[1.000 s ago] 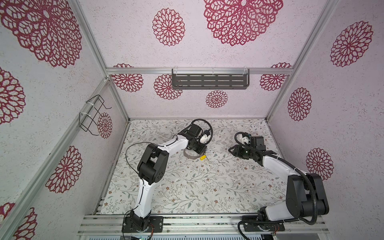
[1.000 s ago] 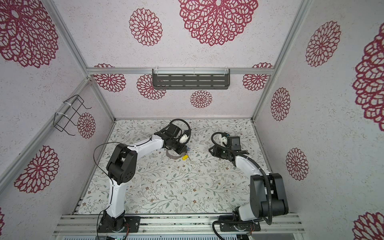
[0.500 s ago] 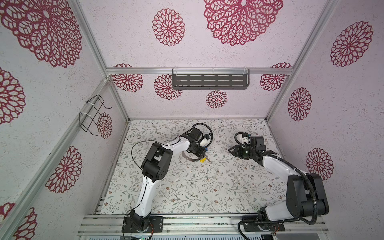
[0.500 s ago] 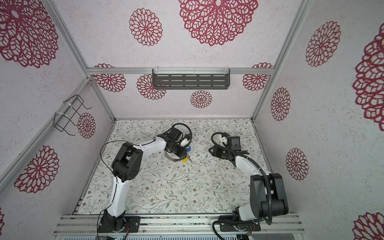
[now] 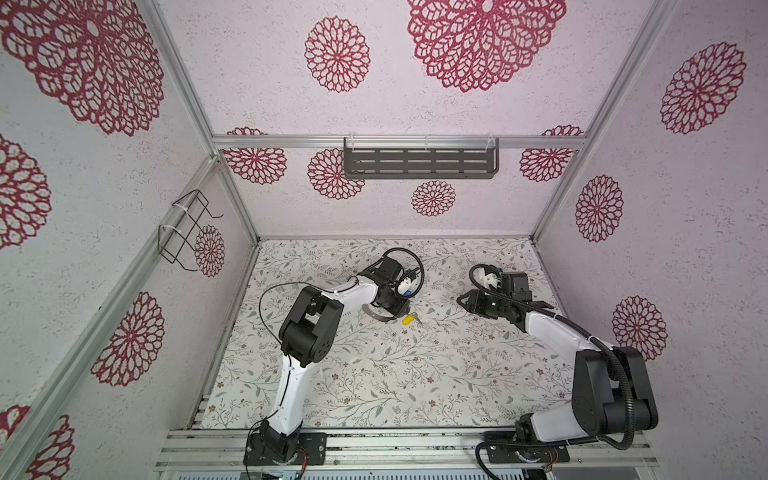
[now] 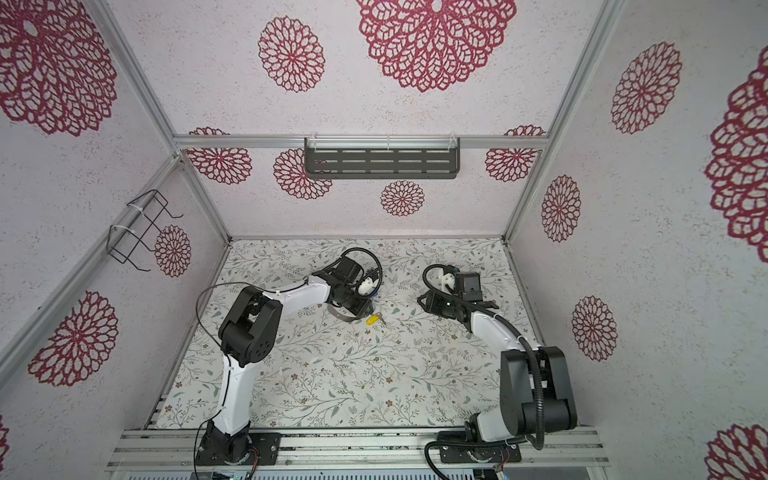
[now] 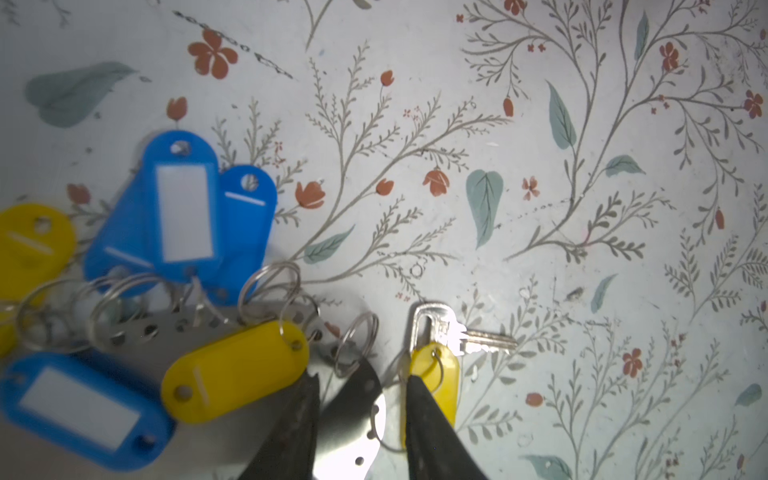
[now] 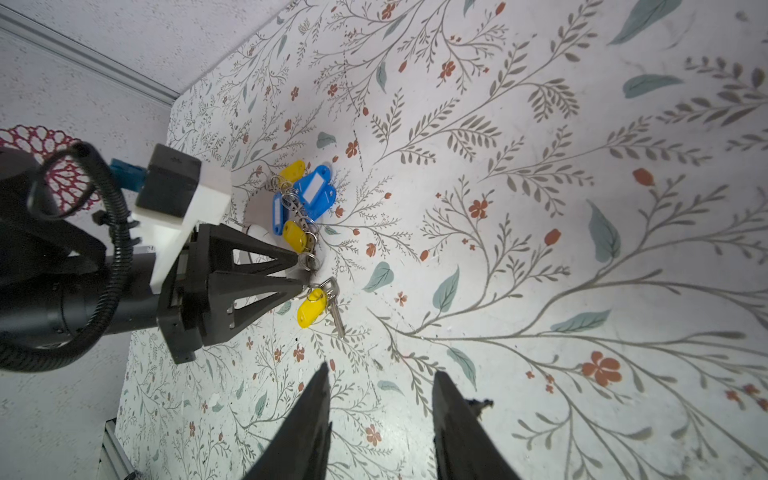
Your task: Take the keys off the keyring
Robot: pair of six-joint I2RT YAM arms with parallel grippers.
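Jaws parted since 1 second ago, the left gripper holds nothing above the table. The right gripper hangs open, empty. Under the left gripper lies the keyring, blue and yellow keys strung on it, 1 yellow key just beside its end.

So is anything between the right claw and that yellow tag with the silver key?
Nothing visible: only bare table separates the right gripper from the yellow tag. The left gripper sits beyond it, at the keyring.
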